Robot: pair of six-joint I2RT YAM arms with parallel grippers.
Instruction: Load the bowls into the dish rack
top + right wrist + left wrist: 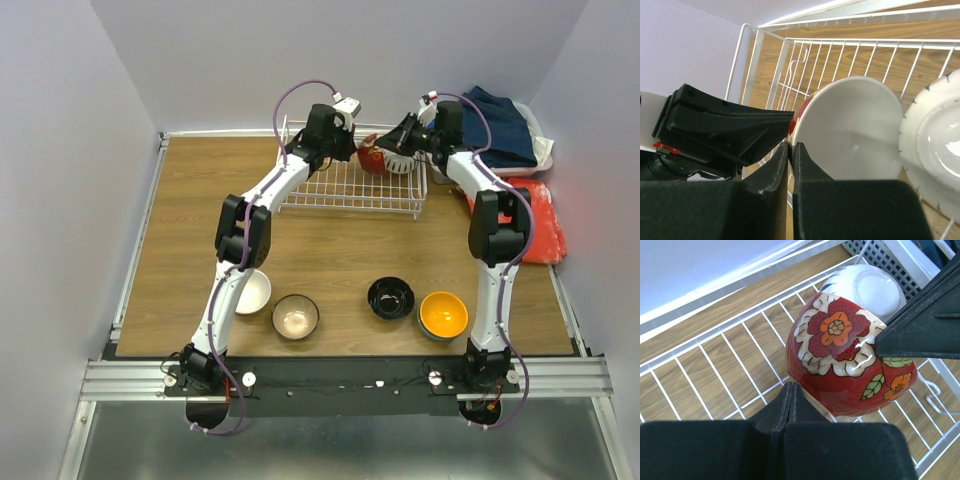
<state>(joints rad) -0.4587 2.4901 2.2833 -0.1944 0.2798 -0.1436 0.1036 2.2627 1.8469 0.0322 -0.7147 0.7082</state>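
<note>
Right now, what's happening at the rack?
Both arms reach the dish rack. The right gripper pinches the rim of the red floral bowl, tipped sideways in the rack beside a tick-rimmed bowl; the shut left gripper sits against its outside. A white bowl, brown bowl, black bowl and orange bowl sit on the table.

White wire dish rack [350, 190] sits far-centre on the table. Inside, at its right end: red bowl [840, 360] w/ flower pattern & cream inside, tipped on its side, mouth to the right, just beside a ticked white bowl [872, 287] w/ dark marks round the rim. Outside the rack, near edge, L to R: plain white bowl [255, 290], tan bowl [296, 316], black bowl [390, 298], orange bowl [443, 314], all upright.
</note>
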